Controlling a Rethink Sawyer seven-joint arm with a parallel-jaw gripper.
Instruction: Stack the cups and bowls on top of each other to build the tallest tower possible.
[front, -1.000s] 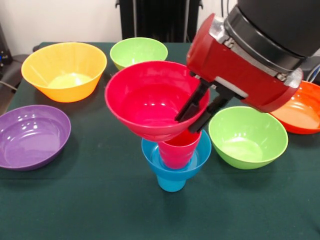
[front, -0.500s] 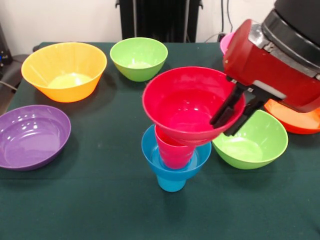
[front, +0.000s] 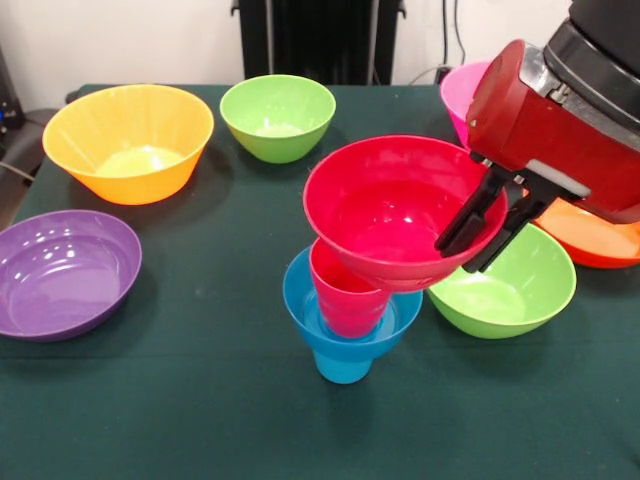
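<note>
Rightward off the red cup (front: 345, 297) slid the red bowl (front: 395, 210), its rim pinched by the gripper (front: 478, 238); placement was underway and needed recentring.

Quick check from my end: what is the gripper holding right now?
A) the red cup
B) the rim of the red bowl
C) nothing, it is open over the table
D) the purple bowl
B: the gripper is shut on the near-side rim of the red bowl, holding it tilted and off-centre above the red cup, which sits in the small blue bowl.
</note>
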